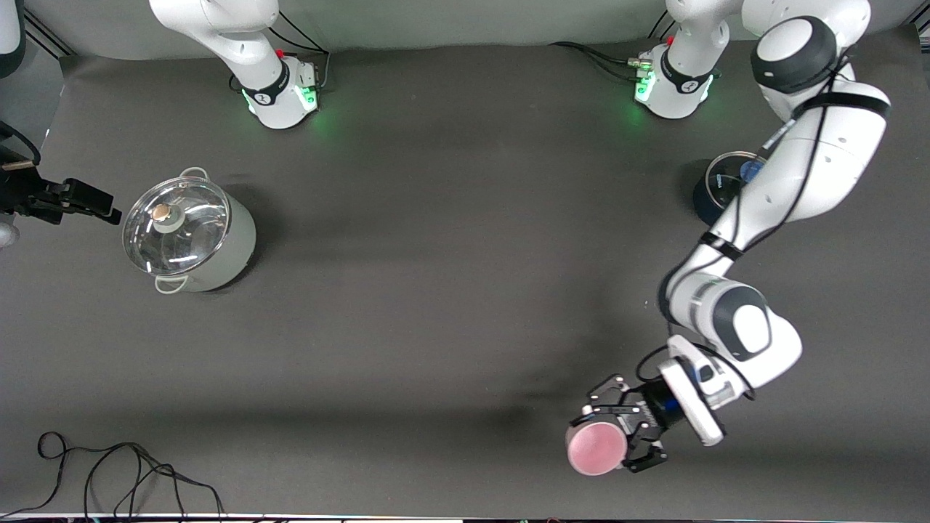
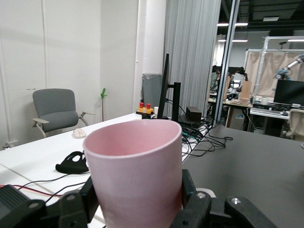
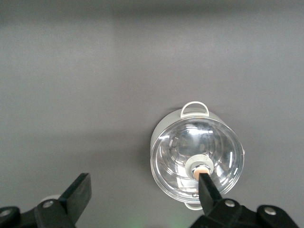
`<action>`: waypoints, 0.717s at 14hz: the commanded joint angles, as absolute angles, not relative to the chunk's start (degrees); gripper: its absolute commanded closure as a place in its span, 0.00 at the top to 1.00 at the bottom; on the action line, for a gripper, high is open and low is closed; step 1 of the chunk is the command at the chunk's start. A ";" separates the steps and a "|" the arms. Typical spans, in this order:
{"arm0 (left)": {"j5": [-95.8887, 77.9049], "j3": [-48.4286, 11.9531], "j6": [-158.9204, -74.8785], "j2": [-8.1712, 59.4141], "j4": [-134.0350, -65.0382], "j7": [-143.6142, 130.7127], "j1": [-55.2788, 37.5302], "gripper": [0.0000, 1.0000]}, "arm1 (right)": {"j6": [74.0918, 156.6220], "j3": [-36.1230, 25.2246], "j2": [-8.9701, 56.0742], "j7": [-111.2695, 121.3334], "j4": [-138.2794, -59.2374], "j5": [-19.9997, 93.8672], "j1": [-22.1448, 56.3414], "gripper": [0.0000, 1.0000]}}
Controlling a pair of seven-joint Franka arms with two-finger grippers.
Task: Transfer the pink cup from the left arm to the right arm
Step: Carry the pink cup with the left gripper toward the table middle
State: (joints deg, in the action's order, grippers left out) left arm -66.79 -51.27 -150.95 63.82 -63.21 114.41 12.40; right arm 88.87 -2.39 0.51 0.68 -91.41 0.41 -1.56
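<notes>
Cables lie coiled on the dark tabletop at the edge nearest the front camera, toward the right arm's end; above them in the front view we see the right end effector reaching in from the frame's edge, up in the air beside the pale pot; its fingers stand wide apart with nothing between them, and from its own wrist camera we look straight down on that pot, whose glass lid is on, with a round knob at its middle and loop handles at two sides; the right arm waits. Toward the left arm's end of the tabletop we see a dark pot, partly hidden by the left arm that passes over it, so we cannot tell what is in it. The left end effector hangs over the tabletop's edge nearest the front camera; it is clamped on the pink cup, one finger at each side of the cup's wall; in the left wrist view the pink cup stands upright between the black fingers, mouth up, clear of the tabletop.
</notes>
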 commanded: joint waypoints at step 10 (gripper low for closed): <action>-66.71 -50.71 -182.00 61.35 -52.48 105.29 -11.77 0.00 | 88.68 -2.02 0.18 -15.00 -89.65 1.58 -1.41 1.00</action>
